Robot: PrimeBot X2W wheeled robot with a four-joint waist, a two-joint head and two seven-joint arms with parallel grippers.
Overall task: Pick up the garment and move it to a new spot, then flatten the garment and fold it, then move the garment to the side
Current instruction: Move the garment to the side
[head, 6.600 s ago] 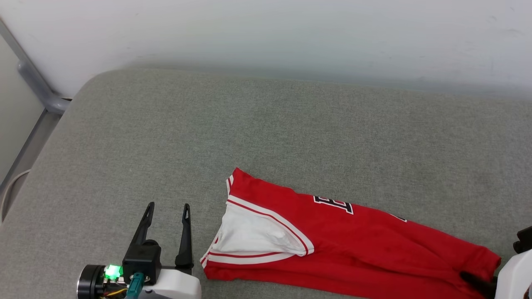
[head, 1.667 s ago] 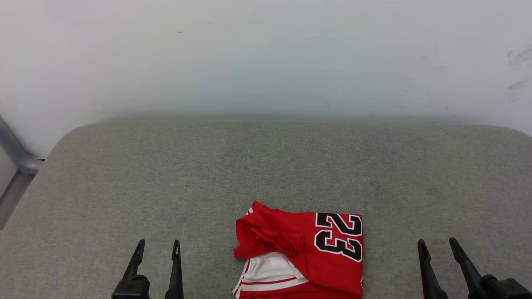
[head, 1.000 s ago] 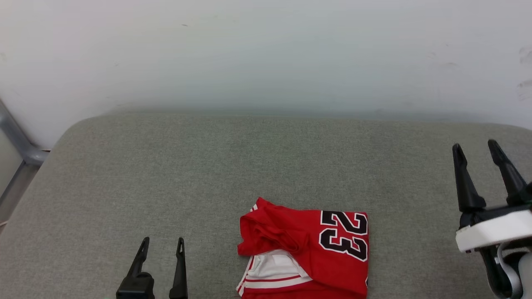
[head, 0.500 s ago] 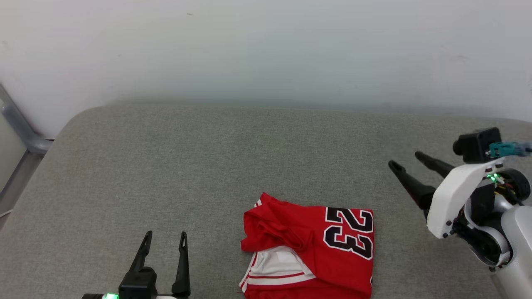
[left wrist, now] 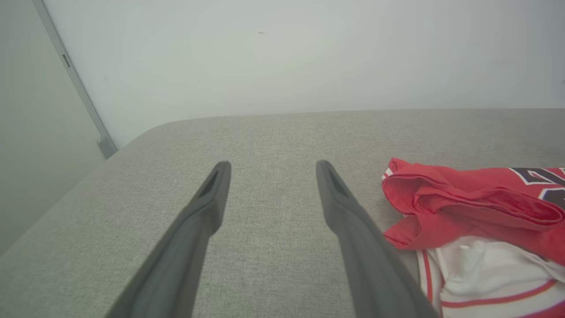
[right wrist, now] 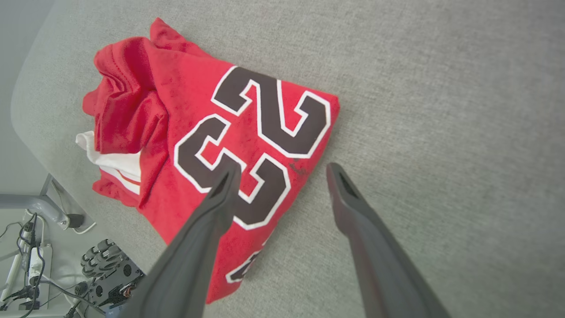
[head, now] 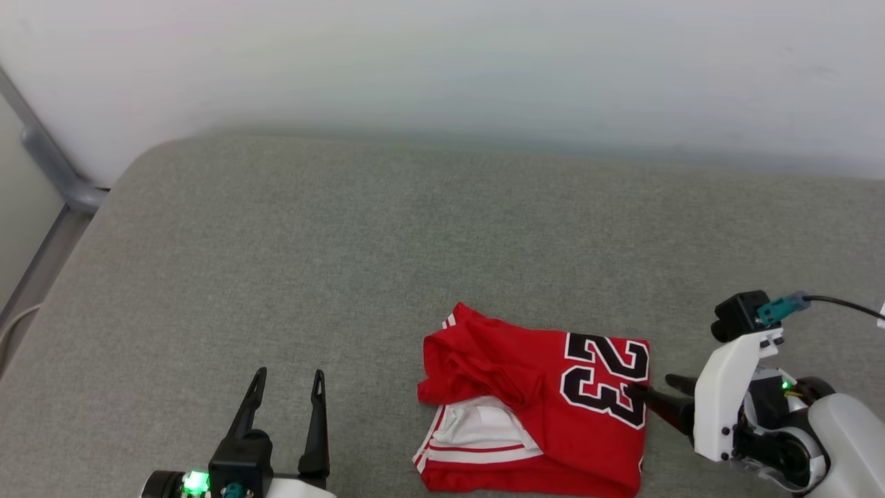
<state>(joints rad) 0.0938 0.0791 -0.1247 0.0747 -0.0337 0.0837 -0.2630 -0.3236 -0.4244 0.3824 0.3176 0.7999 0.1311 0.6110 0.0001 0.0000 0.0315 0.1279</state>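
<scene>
Right wrist view looks straight down the right pincer. Its two dark fingers are spread wide with nothing between them but cloth and upholstery. One finger lies over the black number 23 on the garment. The other is over bare grey fabric just beside the garment's edge. I cannot tell whether either tip presses down or only hovers.

From the head view, that right pincer reaches in low from the right, tips at the right-hand edge of the garment. Its white wrist housing and a teal connector sit behind it.

The garment is a folded red bundle near the front edge of the grey padded surface, a little right of centre. The number 23 faces up on its right half. Its left half is rumpled, with a bunched red fold on top. A white sleeve with red striped trim pokes out at the near left corner.

The left pincer stands well apart to the left of the garment, fingers pointing away from the robot, spread and gripping nothing. A green light glows at its wrist. In the left wrist view the left pincer frames bare grey surface, and the garment lies off to its right.

Behind the surface rises a plain pale wall, with a grey metal tube at the far left. Past the surface's edge, the right wrist view catches cables on the floor.
</scene>
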